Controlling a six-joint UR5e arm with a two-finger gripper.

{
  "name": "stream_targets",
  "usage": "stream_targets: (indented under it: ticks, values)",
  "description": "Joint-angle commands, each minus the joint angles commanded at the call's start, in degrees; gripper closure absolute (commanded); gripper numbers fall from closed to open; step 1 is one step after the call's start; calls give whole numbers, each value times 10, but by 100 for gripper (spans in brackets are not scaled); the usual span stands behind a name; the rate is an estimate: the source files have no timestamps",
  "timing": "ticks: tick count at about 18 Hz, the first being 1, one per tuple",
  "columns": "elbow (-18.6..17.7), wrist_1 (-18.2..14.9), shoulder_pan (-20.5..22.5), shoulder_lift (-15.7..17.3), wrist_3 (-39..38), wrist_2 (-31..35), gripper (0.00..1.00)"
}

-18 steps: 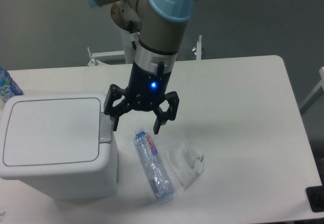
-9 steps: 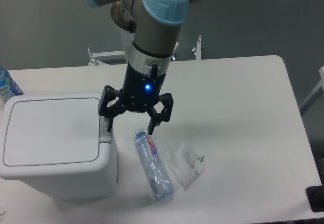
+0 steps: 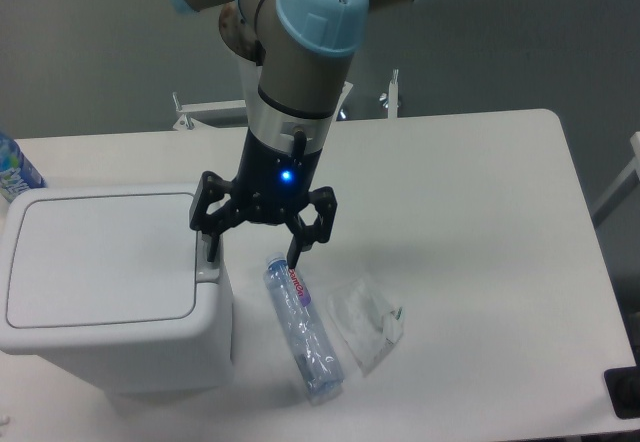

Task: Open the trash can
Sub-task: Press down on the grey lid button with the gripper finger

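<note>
At the far left edge a blue bottle (image 3: 14, 170) peeks in, standing on the white bench (image 3: 470, 202). Next to it sits the trash can (image 3: 100, 282), a big white box at the front left of the bench. Its flat lid (image 3: 100, 257) lies down flat, so the can is not open yet. On the right rim of the can there is a small grey button (image 3: 208, 264). I think pushing that button makes the lid pop up.

The end effector (image 3: 252, 244) hangs just over that rim, with its two black fingers spread wide apart and nothing between them. Its left finger tip is right at the button, likely so it can press down there. I cannot tell if it is touching.

To the right, a clear bottle (image 3: 302, 327) lies on its side, and a crumpled clear wrapper (image 3: 366, 324) lies just beside it.
</note>
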Motion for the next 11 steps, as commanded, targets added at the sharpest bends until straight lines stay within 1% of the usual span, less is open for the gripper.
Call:
stream_targets:
  ticks: [11]
  values:
    - [1, 1, 0, -1, 4, 1, 0]
